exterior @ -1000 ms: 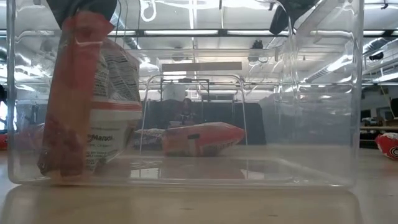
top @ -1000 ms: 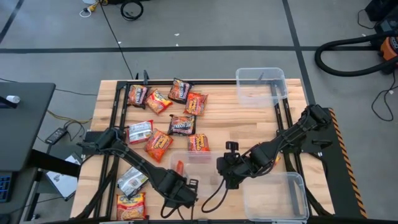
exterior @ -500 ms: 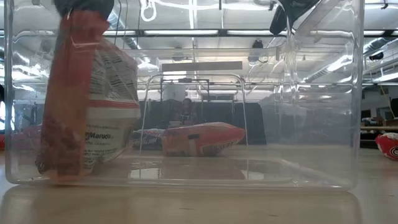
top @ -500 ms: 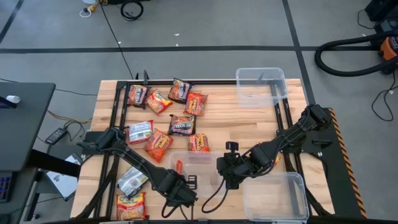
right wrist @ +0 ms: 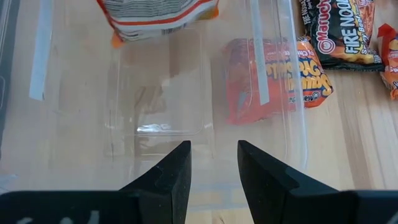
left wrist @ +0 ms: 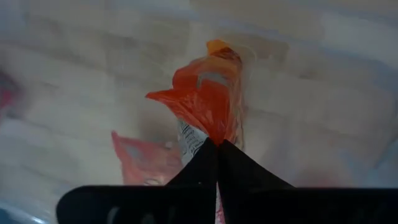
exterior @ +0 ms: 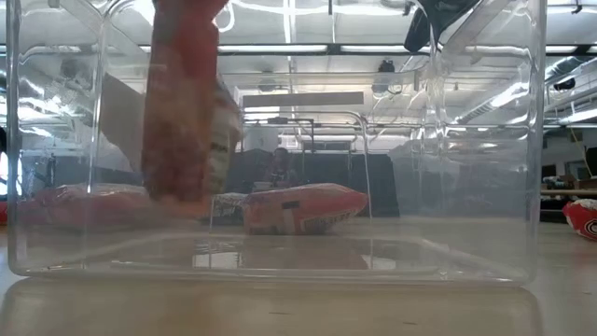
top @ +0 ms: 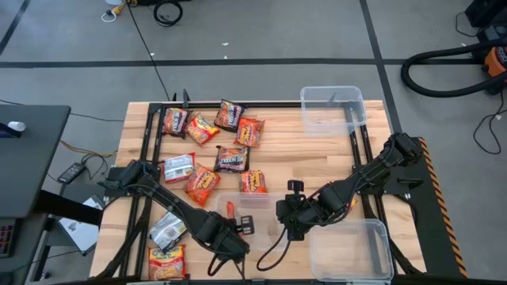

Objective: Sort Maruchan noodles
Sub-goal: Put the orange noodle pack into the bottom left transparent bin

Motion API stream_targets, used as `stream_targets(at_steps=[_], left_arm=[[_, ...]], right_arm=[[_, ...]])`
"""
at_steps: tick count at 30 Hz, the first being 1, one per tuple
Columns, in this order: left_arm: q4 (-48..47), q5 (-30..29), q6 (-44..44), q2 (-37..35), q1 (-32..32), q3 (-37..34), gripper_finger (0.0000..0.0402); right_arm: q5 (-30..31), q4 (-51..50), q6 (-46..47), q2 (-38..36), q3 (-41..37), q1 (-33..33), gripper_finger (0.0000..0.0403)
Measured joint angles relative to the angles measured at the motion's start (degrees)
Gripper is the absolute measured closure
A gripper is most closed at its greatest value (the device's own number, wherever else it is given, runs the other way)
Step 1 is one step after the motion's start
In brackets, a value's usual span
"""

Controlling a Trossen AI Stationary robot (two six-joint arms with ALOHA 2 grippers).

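one "fire noodle" packet (right wrist: 341,34) — maruchan-branded

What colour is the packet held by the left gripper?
Orange-red packet, best in the left wrist view.

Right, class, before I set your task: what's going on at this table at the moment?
A two-armed robot is sorting ramen packets into clear bins. The left gripper has its jaws shut on an orange-red packet, which hangs inside the middle bin, clear of its floor. The right gripper waits at that bin's other side, jaws open and empty. About ten more packets lie loose on the wooden table, and the two other bins look empty.
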Motion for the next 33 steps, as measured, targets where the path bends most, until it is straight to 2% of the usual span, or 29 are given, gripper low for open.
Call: stream_targets(at_steps=[6,9,13,16,24,33], left_arm=[[0.7,4.1,-1.7,0.6,0.0,-1.7,0.0398],[2.2,3.0,-1.3,0.7,-0.1,-3.7,0.0397],[5.4,-1.6,1.1,0.7,-0.5,-3.9,0.0399],[7.4,-1.7,2.5,0.6,-0.8,-3.9,0.0399],[2.9,-0.6,1.5,0.6,-0.8,-3.9,0.0398],[1.6,1.8,-2.7,0.5,-0.5,-3.9,0.0343]], right_arm=[[0.0,0.0,0.1,0.0,0.0,0.1,0.0266],[0.0,0.0,0.2,0.0,0.0,0.5,0.0266],[0.0,0.0,0.2,0.0,0.0,1.1,0.0266],[0.0,0.0,0.5,0.0,0.0,1.3,0.0266],[0.0,0.0,0.6,0.0,0.0,1.4,0.0266],[0.0,0.0,0.7,0.0,0.0,1.4,0.0266]])
